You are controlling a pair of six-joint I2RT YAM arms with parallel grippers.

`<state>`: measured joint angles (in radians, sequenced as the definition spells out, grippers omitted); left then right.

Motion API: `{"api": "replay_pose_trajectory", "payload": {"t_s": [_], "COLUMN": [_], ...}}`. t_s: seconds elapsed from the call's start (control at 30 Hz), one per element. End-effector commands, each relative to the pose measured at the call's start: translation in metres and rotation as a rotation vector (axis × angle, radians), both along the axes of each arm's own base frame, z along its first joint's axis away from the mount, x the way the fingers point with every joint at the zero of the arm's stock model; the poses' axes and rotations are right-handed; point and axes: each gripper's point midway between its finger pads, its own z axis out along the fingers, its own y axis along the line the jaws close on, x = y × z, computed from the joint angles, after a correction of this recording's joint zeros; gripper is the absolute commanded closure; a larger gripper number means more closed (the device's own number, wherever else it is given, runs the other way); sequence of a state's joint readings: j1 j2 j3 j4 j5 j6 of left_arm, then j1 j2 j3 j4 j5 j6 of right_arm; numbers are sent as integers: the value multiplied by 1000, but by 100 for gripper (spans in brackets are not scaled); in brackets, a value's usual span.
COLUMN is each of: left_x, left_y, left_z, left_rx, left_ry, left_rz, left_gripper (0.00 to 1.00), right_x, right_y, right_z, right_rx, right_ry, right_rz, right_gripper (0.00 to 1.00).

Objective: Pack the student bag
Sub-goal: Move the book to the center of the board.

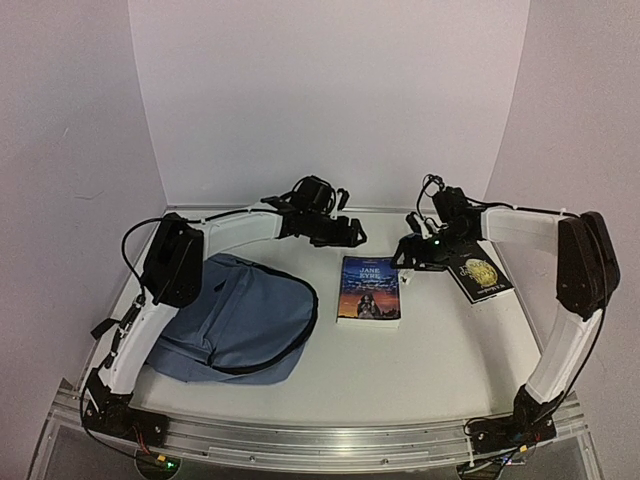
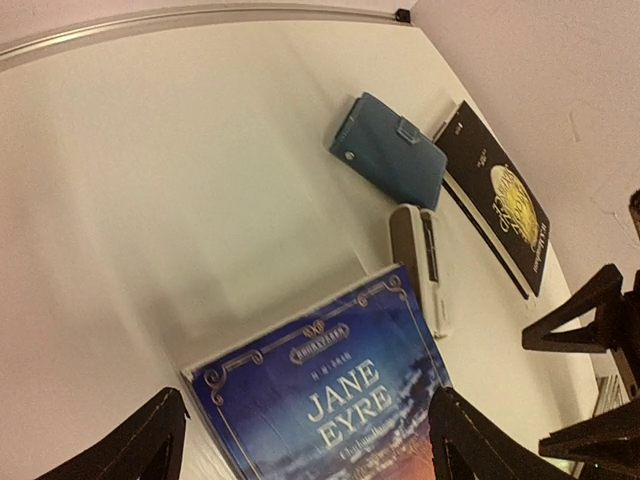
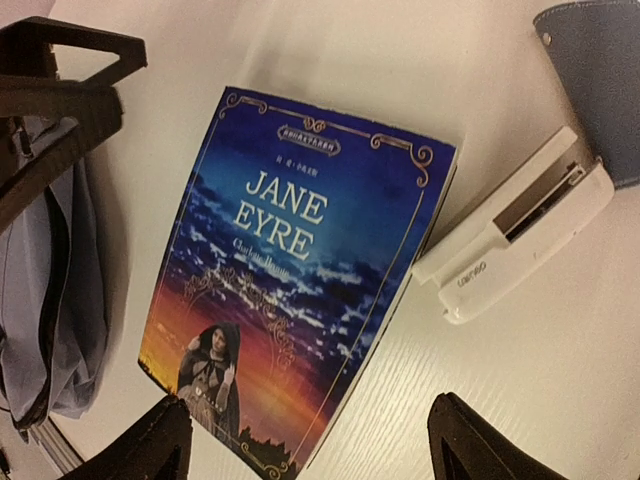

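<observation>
The slate-blue student bag (image 1: 240,320) lies flat at the left of the table; its edge shows in the right wrist view (image 3: 50,300). A "Jane Eyre" book (image 1: 370,288) lies face up in the middle, and also shows in the left wrist view (image 2: 340,400) and the right wrist view (image 3: 290,270). My left gripper (image 1: 348,232) (image 2: 300,440) is open and empty, hovering just behind the book's far edge. My right gripper (image 1: 408,254) (image 3: 310,440) is open and empty above the book's right side.
A black book with a gold disc (image 1: 480,272) (image 2: 500,200) lies at the right. Beside it are a teal snap wallet (image 2: 390,150) (image 3: 600,80) and a white boxy device (image 2: 420,265) (image 3: 515,240). White walls enclose the back and sides.
</observation>
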<state>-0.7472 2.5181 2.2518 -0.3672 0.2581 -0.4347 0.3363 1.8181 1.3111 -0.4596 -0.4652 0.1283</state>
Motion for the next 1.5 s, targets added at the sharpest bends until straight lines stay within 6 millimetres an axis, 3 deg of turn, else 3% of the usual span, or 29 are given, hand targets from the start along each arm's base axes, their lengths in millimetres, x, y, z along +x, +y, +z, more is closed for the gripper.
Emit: {"api": "replay_pose_trajectory", "payload": {"t_s": [0.0, 0.17, 0.47, 0.63, 0.8, 0.97, 1.13, 1.3, 1.4, 1.47], "left_x": [22, 21, -2, -26, -55, -85, -105, -105, -98, -92], "left_y": [-4, -13, -18, -16, -21, -34, -41, -29, -20, -13], "left_z": [-9, -22, -44, -54, -58, -58, -54, -16, 18, 30], "left_rx": [-24, -59, -77, -48, -25, -33, -36, -58, -61, -50], "left_ry": [-9, 14, 94, 124, 140, 152, 164, 83, 31, 10], "left_rz": [-14, -61, -148, -191, -256, -352, -416, -371, -304, -243], "left_gripper": [17, 20, 34, 45, 53, 58, 60, 43, 35, 33], "right_x": [11, -6, -33, -56, -94, -133, -139, -144, -128, -105], "right_y": [2, 10, 29, 43, 66, 94, 97, 71, 41, 15], "right_z": [0, -22, -65, -73, -71, -58, -23, 29, 47, 52], "right_rx": [12, 71, 148, 161, 164, 163, 189, 166, 121, 98], "right_ry": [-13, 79, 243, 278, 297, 259, 174, 42, -10, -42], "right_rz": [-10, 11, 23, 75, 170, 319, 371, 385, 332, 252], "right_gripper": [18, 22, 26, 29, 32, 30, 27, 16, 12, 9]}}
